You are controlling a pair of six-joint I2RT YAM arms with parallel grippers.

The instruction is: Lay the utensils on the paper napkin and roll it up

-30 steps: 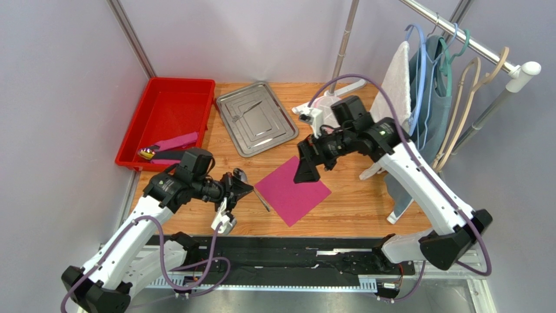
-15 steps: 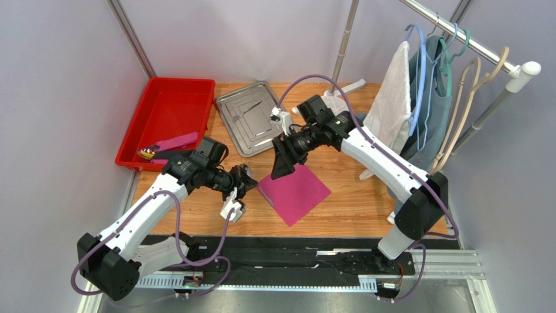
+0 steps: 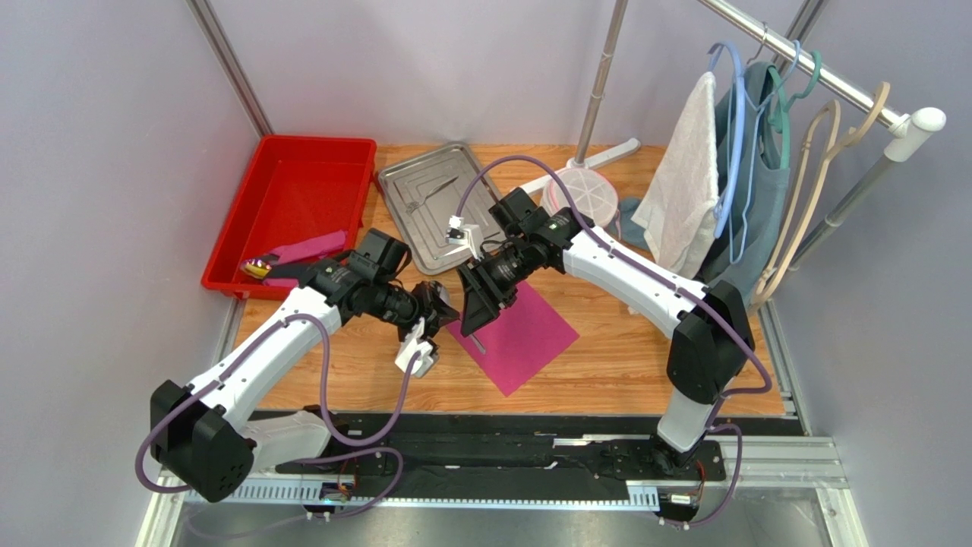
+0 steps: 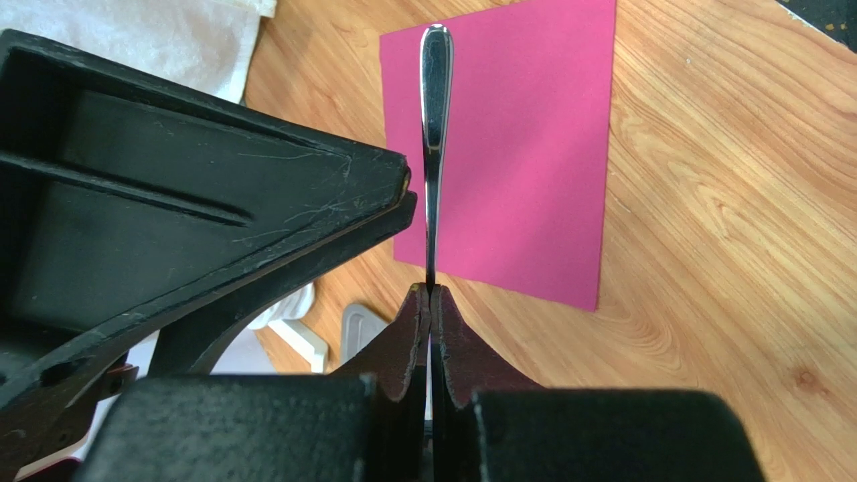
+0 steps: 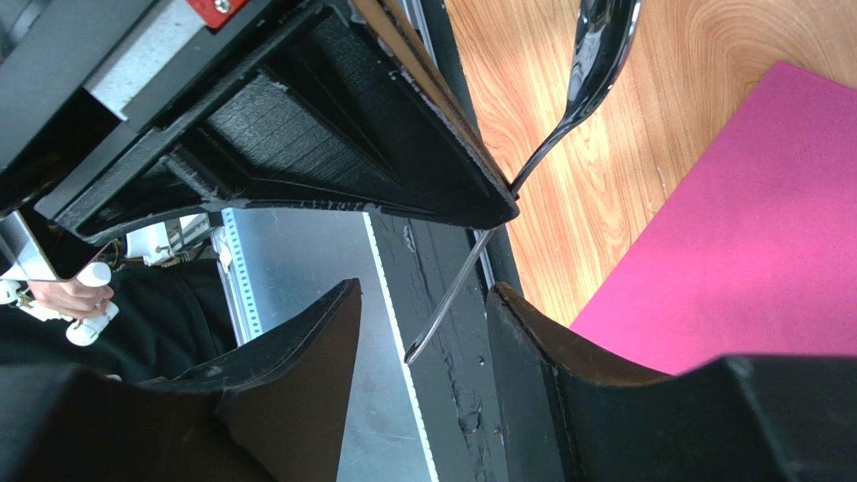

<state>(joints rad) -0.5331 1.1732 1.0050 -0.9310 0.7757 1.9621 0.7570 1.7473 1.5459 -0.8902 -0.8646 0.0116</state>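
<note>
Silver, slim, mirror-bright spoon (image 4: 433, 151) clamped at the neck in the left claw (image 4: 431, 293), handle poking out above the paper napkin's (image 3: 525, 342) left corner. Offered, by the look of it, to the right claw (image 5: 422, 296), spread apart either side of the handle tip, not yet pinching. Probably a handover, for laying flat on the magenta sheet.

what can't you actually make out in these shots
1. Spoon bowl: left wrist view, hidden by the shut left end effector; only the handle shows.
2. Cutlery on the steel tray: top view, too small to name.
3. Paper napkin: right wrist view, cut off by the frame edge and the right end effector.
</note>
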